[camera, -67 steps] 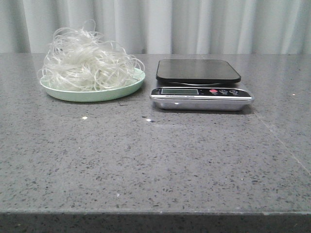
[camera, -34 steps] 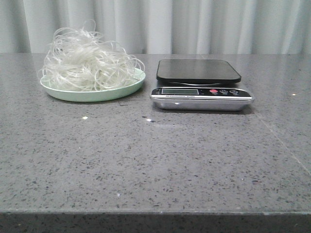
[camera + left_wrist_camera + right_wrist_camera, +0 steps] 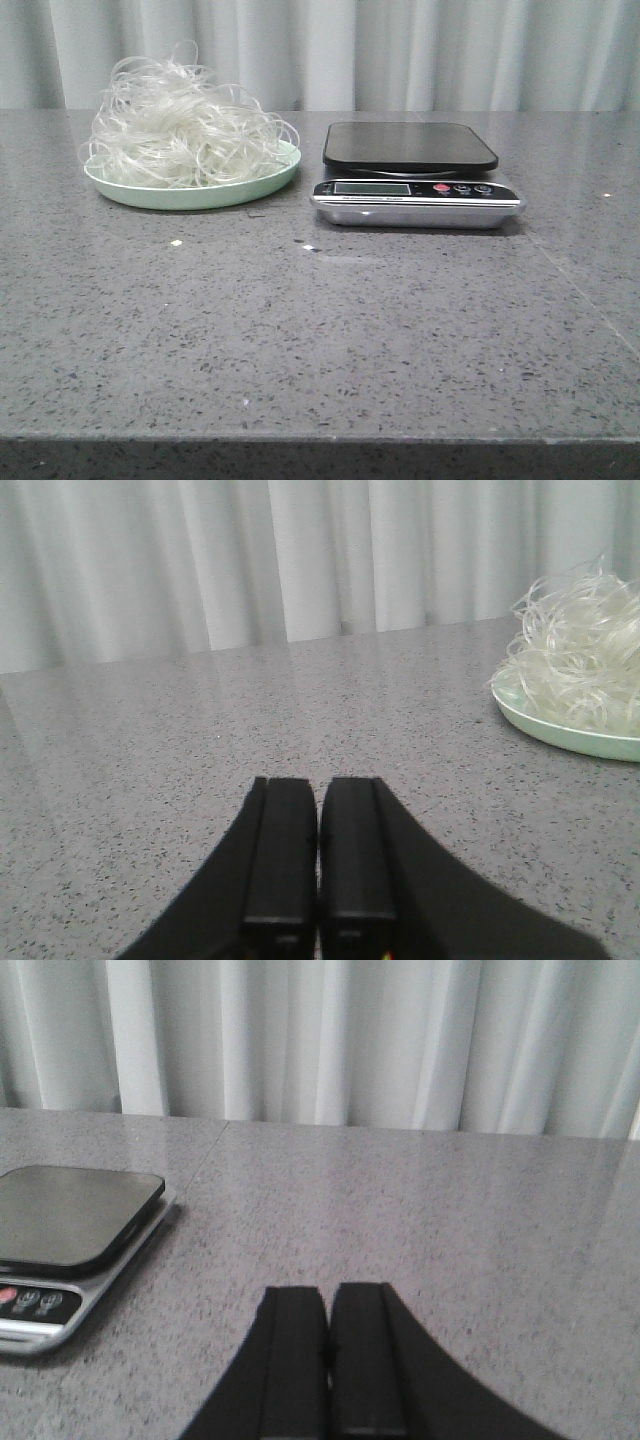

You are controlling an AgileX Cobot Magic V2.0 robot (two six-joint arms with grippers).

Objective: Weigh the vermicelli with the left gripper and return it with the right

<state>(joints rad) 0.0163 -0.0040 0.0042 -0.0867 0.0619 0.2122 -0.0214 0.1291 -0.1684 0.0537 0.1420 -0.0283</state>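
The vermicelli (image 3: 180, 125) is a fluffy nest of thin white strands heaped on a pale green plate (image 3: 190, 190) at the back left of the table. In the left wrist view the vermicelli (image 3: 585, 665) and the plate (image 3: 560, 730) lie well off to one side of my left gripper (image 3: 318, 785), which is shut and holds nothing. A kitchen scale (image 3: 412, 170) with a black platform stands to the right of the plate. My right gripper (image 3: 328, 1293) is shut and holds nothing, with the scale (image 3: 70, 1230) off to its side. Neither gripper shows in the front view.
Small white crumbs (image 3: 176, 243) lie on the grey speckled table (image 3: 320, 340) in front of the plate. A pale curtain (image 3: 400, 50) hangs behind the table's far edge.
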